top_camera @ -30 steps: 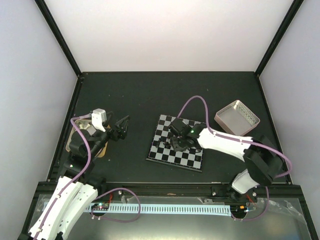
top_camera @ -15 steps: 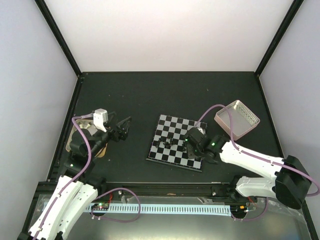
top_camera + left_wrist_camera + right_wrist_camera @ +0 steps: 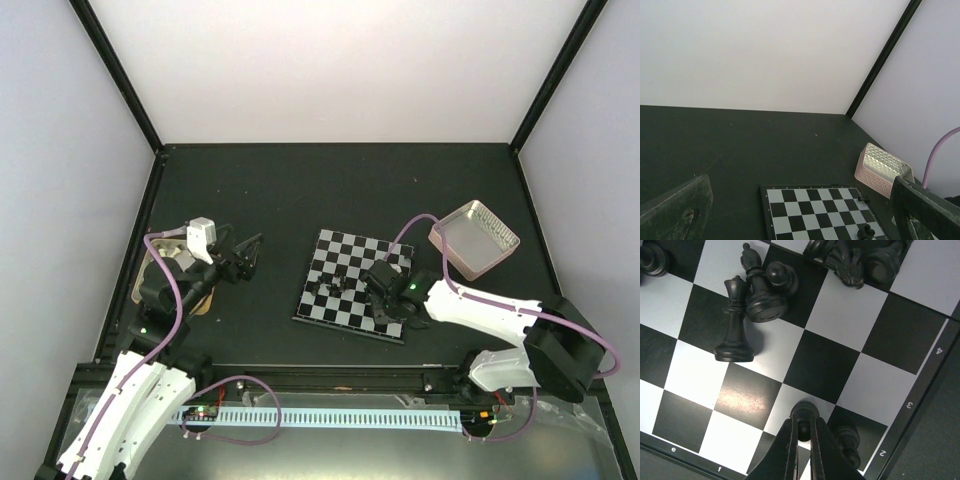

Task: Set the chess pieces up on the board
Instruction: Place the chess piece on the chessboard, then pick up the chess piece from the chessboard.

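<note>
The board point(image 3: 340, 270) of black and silver checks lies mid-table; it also shows in the left wrist view point(image 3: 805, 207) and fills the right wrist view point(image 3: 820, 365). My right gripper point(image 3: 802, 430) is shut on a small black chess piece point(image 3: 804, 412) standing near the board's edge, beside another piece point(image 3: 847, 440). Several black pieces lie or stand in a cluster point(image 3: 752, 295) further in. In the top view the right gripper point(image 3: 388, 300) hangs over the board's near right part. My left gripper point(image 3: 248, 252) is open and empty, left of the board.
A pink-rimmed metal tray point(image 3: 476, 238) sits right of the board, also in the left wrist view point(image 3: 882, 167). A tan tray point(image 3: 150, 275) lies under the left arm. Black frame posts and white walls bound the table.
The right arm swung from the board's middle to the near right squares. The left arm barely moved.
</note>
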Tool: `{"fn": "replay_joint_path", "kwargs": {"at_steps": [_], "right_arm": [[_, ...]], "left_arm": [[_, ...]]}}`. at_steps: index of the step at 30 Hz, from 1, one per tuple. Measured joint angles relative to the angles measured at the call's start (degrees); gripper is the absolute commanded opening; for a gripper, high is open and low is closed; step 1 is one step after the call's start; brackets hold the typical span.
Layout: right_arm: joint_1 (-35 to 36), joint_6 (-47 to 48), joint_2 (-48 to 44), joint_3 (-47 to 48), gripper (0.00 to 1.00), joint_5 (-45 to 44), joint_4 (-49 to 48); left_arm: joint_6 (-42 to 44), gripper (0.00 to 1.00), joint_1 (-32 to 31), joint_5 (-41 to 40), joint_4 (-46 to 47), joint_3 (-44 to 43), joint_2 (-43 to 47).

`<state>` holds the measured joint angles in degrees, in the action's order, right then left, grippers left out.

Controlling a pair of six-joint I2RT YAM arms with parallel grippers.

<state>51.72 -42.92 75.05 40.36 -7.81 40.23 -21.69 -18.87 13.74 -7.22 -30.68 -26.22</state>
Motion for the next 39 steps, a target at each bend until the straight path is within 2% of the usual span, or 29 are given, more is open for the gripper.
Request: {"fn": "replay_joint_path", "kwargs": {"at_steps": [18,30,39], "right_arm": [[0.0,0.81,0.44,0.11,0.06,0.94,-1.16],[0.0,0.9,-0.55,0.33,0.33,1.92,2.62],[0.0,-1.2,-4.68,6.25,0.36,-2.6,3.39]], "left_arm": [[0.0,0.99,0.0,-0.02,0.0,0.0,0.0],[-1.05,0.99,0.0,0.2,-0.52,0.0,0.0],[-3.45,0.99,0.0,1.68,-1.88,-0.07,-0.04]]}}
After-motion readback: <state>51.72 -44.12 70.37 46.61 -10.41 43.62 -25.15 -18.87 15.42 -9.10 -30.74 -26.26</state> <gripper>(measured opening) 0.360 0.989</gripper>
